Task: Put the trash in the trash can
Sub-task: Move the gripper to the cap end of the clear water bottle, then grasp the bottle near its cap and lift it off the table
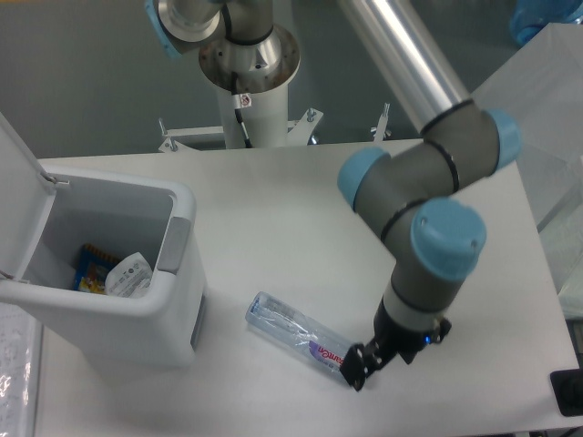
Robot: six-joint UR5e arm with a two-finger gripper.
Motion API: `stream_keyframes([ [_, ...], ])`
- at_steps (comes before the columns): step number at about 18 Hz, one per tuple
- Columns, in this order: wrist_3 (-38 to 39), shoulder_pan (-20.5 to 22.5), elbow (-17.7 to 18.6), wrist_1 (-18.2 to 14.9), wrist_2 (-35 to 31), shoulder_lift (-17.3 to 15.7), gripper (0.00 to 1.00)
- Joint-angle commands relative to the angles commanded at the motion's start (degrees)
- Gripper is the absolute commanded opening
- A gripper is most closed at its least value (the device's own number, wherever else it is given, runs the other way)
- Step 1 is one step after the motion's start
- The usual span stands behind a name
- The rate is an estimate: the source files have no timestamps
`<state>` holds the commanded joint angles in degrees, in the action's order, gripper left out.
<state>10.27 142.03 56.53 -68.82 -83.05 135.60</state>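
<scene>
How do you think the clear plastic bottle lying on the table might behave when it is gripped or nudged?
The bottle looks empty, so it is probably light. Lying on its side, it may roll if nudged. Its thin clear wall could dent or slip under the tool.

Even, cool overhead light, soft faint shadows on the table [301, 200] (slightly grainy), mild blur throughout

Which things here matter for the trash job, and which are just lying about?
Job: bottle, lying on the table; bin, lid open; wrapper, already in the bin; gripper, at the bottle's cap end.

Lying about: blue packet in the bin; black object at table edge.
</scene>
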Motion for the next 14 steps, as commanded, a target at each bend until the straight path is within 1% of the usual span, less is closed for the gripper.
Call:
stream_keyframes([
  [3, 1.2, -0.5, -0.4, -0.3, -1.1, 1.1, 1.00],
  [4, 1.8, -0.6, 0.1, -0.9, -2.2, 1.4, 1.00],
  [6, 2.5, -1.8, 2.0, -1.1, -6.4, 1.9, 1.00],
  [7, 4.0, -1.8, 2.6, -1.0, -7.6, 2.0, 1.00],
  [9, 6.2, -1.8, 3.4, -1.0, -8.4, 2.7, 1.00],
  [14, 6.3, -2.0, 6.7, -0.6, -9.2, 2.1, 1.00],
])
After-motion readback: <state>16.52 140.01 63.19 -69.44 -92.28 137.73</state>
